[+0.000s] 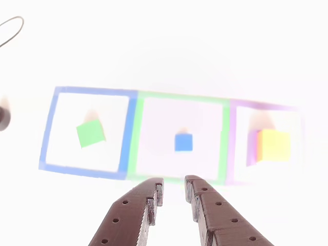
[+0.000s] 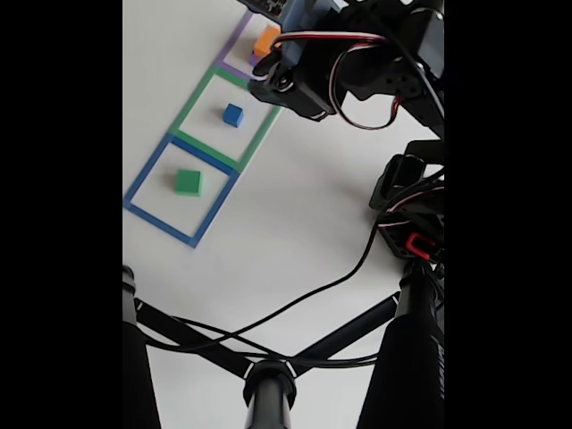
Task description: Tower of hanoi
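So the tool (image 1: 173, 188) hangs over the desk (image 2: 295, 232) with its jaws a little apart and nothing in them, pointed at the small blue cube (image 1: 183, 142) sitting alone in the green outline (image 1: 223, 136). Green block (image 1: 90, 134) is in the blue outline (image 1: 48, 130), orange block (image 1: 273, 145) on the purple slab (image 1: 251, 148) in the far square. Looks like it's between moves; I'd guess the blue cube's next, which needs a straight drop and a gentle pinch.

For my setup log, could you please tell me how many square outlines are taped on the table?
3, in a row: blue outline around the green block, green outline around the blue cube, purple outline holding the orange block.
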